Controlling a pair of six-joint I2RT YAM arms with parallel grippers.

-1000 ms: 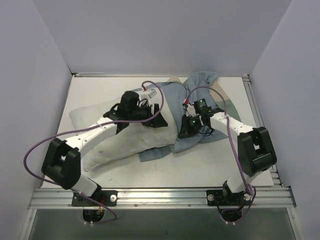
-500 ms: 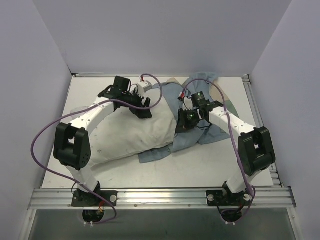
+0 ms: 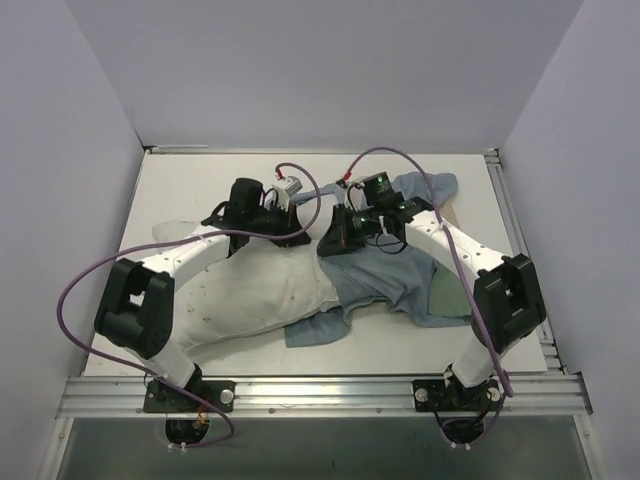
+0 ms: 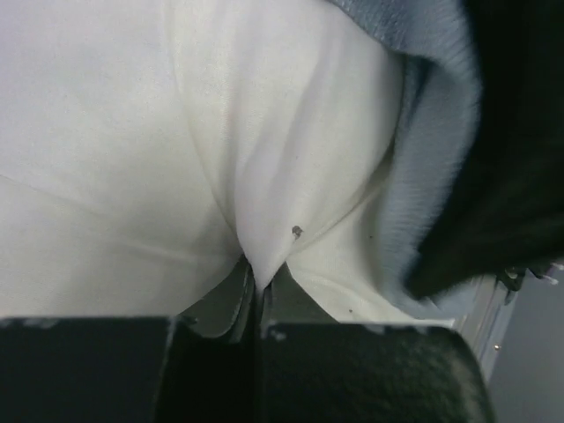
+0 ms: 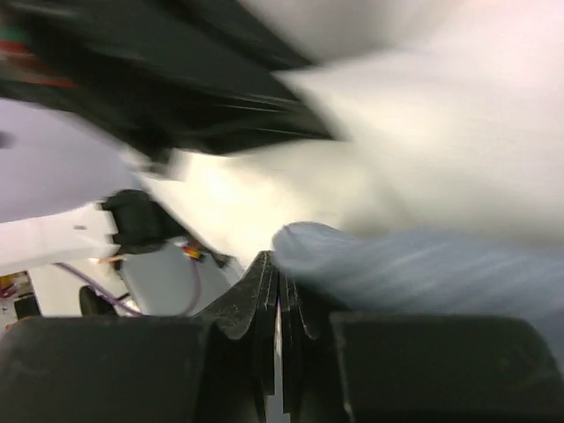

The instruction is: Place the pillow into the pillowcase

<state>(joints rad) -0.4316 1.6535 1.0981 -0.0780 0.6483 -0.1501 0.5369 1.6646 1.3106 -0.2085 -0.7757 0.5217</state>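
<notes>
The white pillow point(image 3: 250, 295) lies across the left and middle of the table. Its right end sits just inside the blue-grey pillowcase point(image 3: 410, 280), which spreads out to the right. My left gripper point(image 3: 297, 237) is at the pillow's far right part. In the left wrist view it point(image 4: 257, 280) is shut on a pinched fold of the speckled pillow point(image 4: 264, 132), with the pillowcase edge point(image 4: 423, 176) hanging just to the right. My right gripper point(image 3: 328, 240) is close beside it. In the blurred right wrist view it point(image 5: 278, 264) is shut on the pillowcase rim point(image 5: 423, 264).
The white table point(image 3: 200, 190) is walled at the back and on both sides. A metal rail point(image 3: 320, 395) runs along the near edge. Purple cables point(image 3: 300, 170) loop above both wrists. The two grippers are nearly touching.
My left gripper has swung back onto the pillow's far right part and shut on a fold of it. My right gripper has dragged the pillowcase rim left, onto the pillow's end.
</notes>
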